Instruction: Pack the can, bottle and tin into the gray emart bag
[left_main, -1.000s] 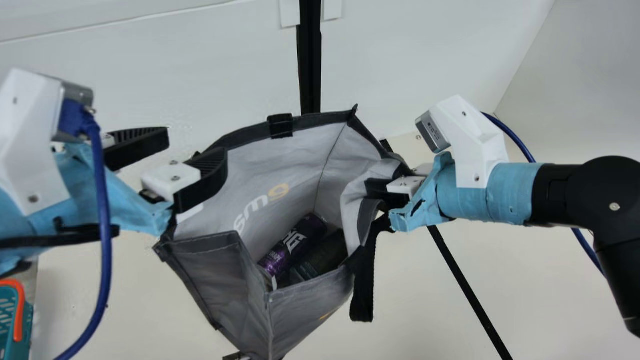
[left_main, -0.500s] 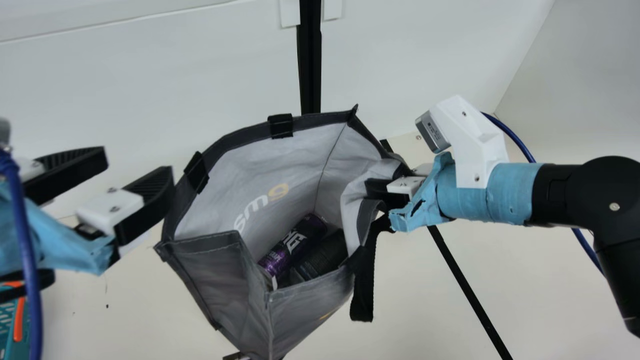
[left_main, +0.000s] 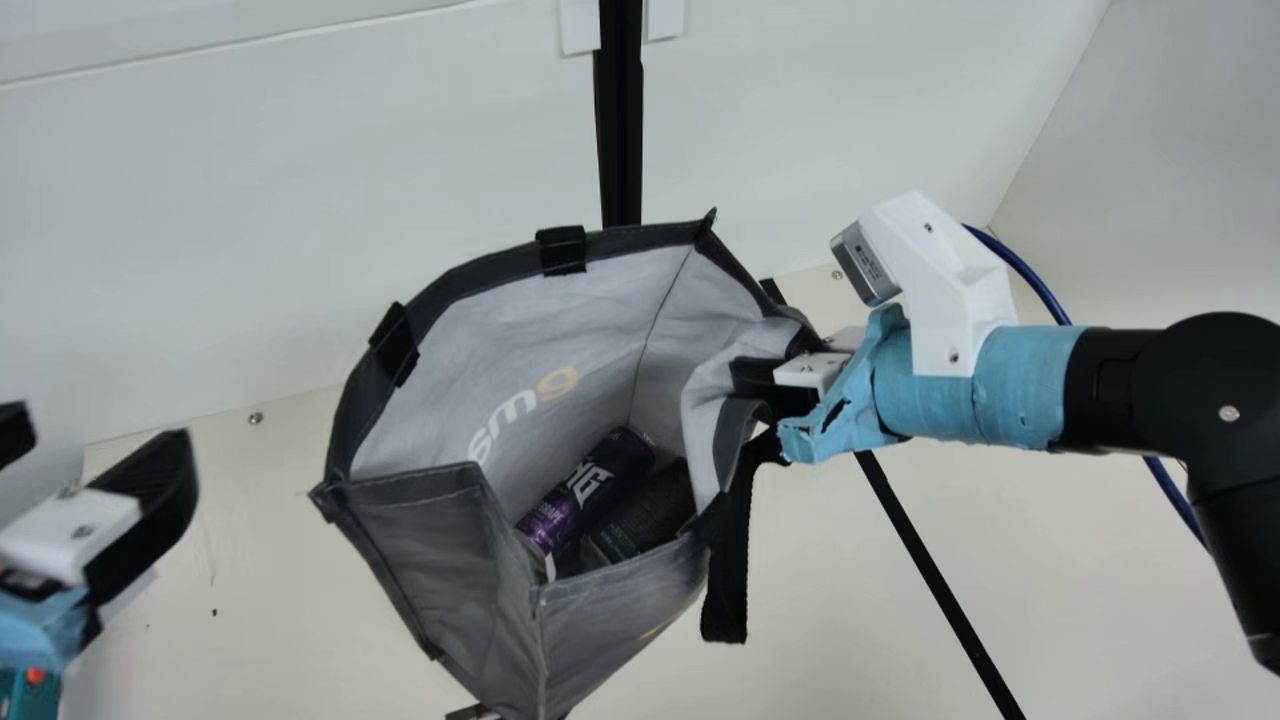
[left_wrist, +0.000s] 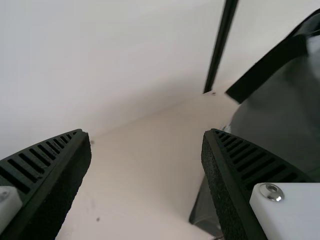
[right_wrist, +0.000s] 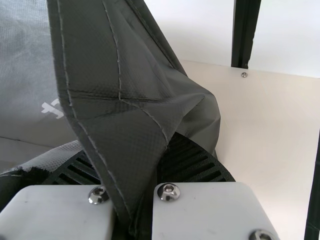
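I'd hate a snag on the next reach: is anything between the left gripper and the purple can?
Yes: a side wall of the gray bag stands between the left gripper outside and the purple can inside.

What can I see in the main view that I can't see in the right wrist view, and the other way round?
In the main view: a purple can and a dark item in the gray bag, plus the open left gripper. In the right wrist view: a close look at the stitched fold between the ribbed fingers of the right gripper. In both: the gray bag, pinched by the right gripper, and the cream table.
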